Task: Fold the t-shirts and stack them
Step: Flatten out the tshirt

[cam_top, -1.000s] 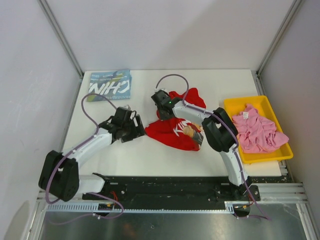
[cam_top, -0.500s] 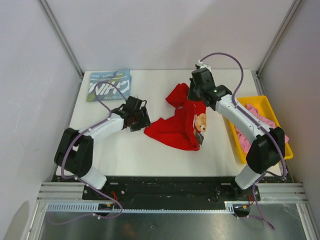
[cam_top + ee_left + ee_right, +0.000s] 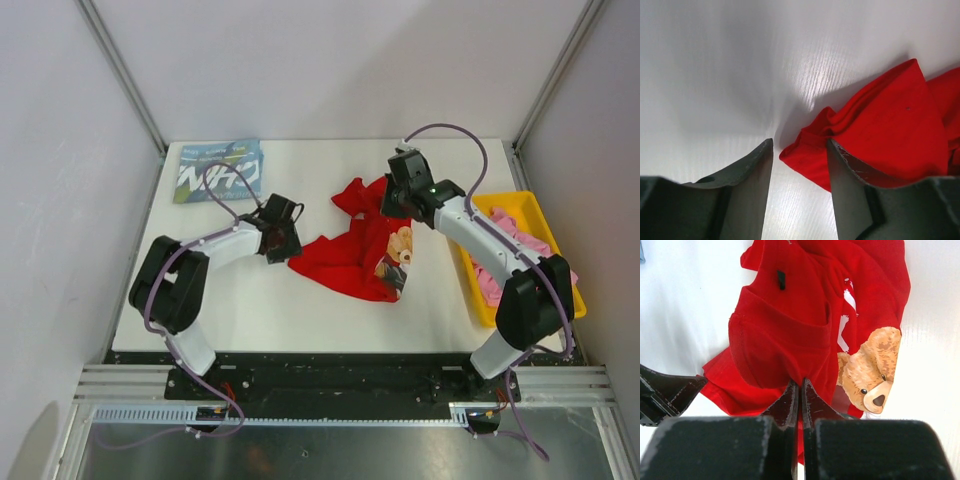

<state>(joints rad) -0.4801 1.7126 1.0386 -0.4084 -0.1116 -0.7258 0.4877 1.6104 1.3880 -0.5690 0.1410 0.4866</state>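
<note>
The red t-shirt (image 3: 352, 250) with a bear print lies crumpled mid-table. My right gripper (image 3: 392, 205) is shut on a fold of it (image 3: 785, 345) and holds that part lifted; the bear print (image 3: 871, 370) hangs beside the fingers. My left gripper (image 3: 287, 243) is open, low at the shirt's left corner (image 3: 812, 155), which lies between its fingers (image 3: 747, 175). The blue t-shirt (image 3: 219, 170) with white letters lies folded at the back left. The pink t-shirt (image 3: 500, 250) lies in the yellow tray (image 3: 520, 205), partly hidden by my right arm.
The yellow tray stands at the table's right edge. Metal frame posts and grey walls close in the table's back and sides. The white tabletop (image 3: 260, 300) shows in front of the red shirt.
My right gripper has carried a fold of the red shirt from the middle toward the back right, spreading it. My left gripper has slid right to the shirt's left corner.
</note>
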